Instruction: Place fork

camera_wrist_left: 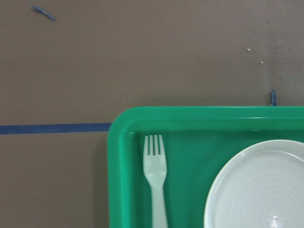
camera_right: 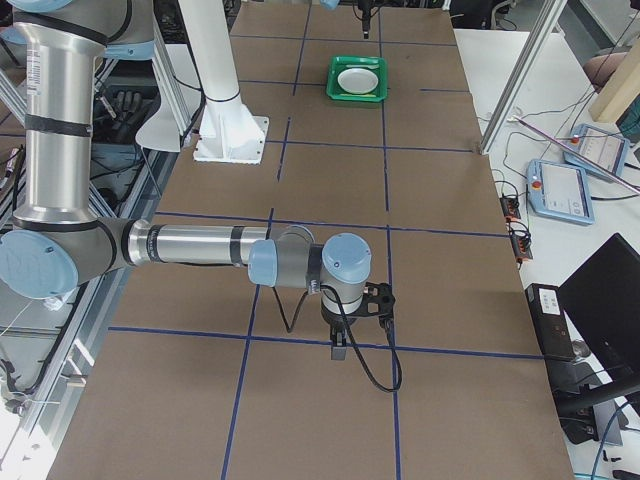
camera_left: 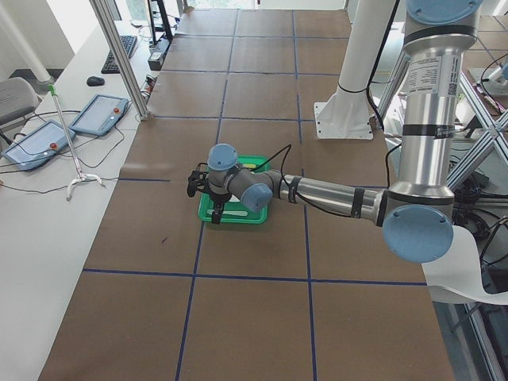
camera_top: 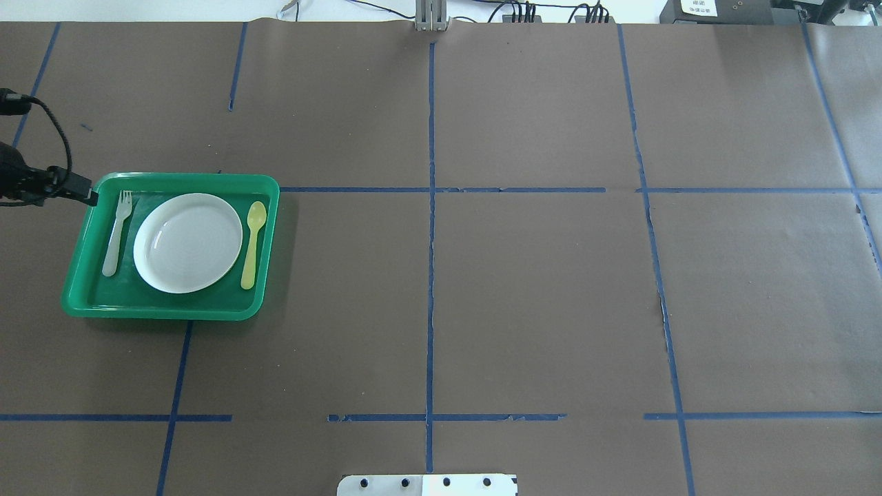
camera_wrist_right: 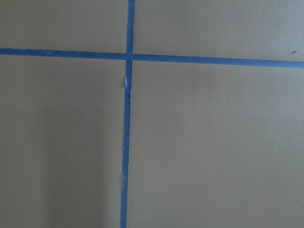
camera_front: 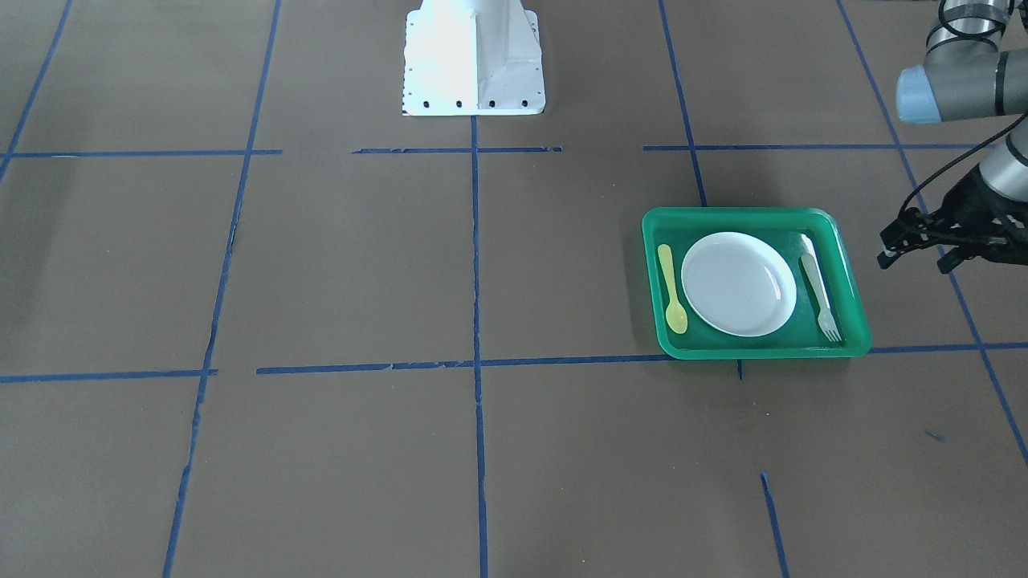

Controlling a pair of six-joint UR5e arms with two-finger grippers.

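Observation:
The pale whitish fork (camera_front: pixel 817 281) lies flat in the green tray (camera_front: pixel 755 352), along the plate's side, tines toward the far edge in the overhead view (camera_top: pixel 116 234). The left wrist view shows its tines (camera_wrist_left: pixel 156 161) inside the tray corner (camera_wrist_left: pixel 118 166). A white plate (camera_top: pixel 187 241) sits in the tray's middle, with a yellow spoon (camera_top: pixel 252 234) on its other side. My left gripper (camera_front: pixel 885 246) hovers just outside the tray's fork side, open and empty. My right gripper (camera_right: pixel 338 350) hangs over bare table far from the tray; it is open.
The table is brown paper with blue tape lines. The robot's white base (camera_front: pixel 474 60) stands at the table's middle edge. Tablets and cables (camera_right: pixel 565 190) lie on a side bench beyond the table.

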